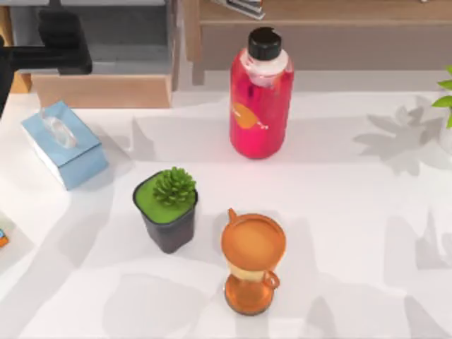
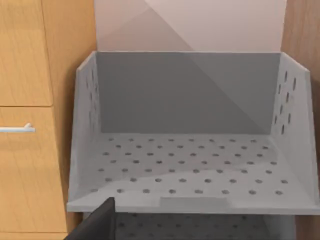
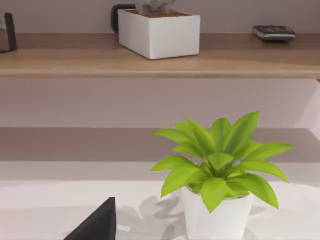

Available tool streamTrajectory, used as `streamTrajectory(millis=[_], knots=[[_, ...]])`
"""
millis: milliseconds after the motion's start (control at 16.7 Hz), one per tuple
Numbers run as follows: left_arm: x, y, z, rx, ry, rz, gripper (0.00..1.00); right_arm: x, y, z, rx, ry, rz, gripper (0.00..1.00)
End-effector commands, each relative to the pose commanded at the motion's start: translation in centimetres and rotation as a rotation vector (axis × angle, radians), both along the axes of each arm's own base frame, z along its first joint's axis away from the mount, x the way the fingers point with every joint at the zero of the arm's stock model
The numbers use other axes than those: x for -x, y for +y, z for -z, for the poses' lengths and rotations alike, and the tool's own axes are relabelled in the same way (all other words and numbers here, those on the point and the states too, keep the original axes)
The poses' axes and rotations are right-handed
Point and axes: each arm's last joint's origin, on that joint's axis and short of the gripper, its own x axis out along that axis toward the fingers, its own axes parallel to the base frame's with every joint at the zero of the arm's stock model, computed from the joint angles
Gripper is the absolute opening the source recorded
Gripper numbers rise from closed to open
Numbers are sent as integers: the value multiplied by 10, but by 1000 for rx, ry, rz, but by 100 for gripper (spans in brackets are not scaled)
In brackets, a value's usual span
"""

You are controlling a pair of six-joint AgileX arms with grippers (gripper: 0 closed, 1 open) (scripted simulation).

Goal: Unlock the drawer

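Observation:
A grey perforated drawer (image 2: 190,170) stands pulled out of a light wooden cabinet (image 2: 30,165), and its tray is empty. In the top view the same grey drawer (image 1: 120,35) lies at the far left corner, above a wooden panel (image 1: 102,90). My left gripper (image 1: 70,56) hovers beside it at the far left, and a black part of it (image 2: 95,225) shows just in front of the drawer's front lip. A neighbouring wooden drawer front carries a small metal handle (image 2: 17,129). My right gripper (image 3: 95,225) is parked facing a leafy plant.
On the white table stand a red bottle (image 1: 260,95), a succulent in a black pot (image 1: 168,208), an orange trophy cup and a blue tissue box (image 1: 63,145). A green plant in a white pot (image 3: 220,200) sits at the right edge, below wooden shelves (image 3: 160,65).

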Motion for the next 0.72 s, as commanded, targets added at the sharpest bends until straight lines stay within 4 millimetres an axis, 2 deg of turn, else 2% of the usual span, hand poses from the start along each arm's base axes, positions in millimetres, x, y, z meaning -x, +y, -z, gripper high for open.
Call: streamTrajectory(millis=[360,540,720], knots=[[-5,3,-1,-26,-8,-11,100,0,0,0,0,0,0,100],[-25,11,-3,-126,-29,-37,100,0,0,0,0,0,0,100],[-57,27,0,-287,-42,-63,100,0,0,0,0,0,0,100]])
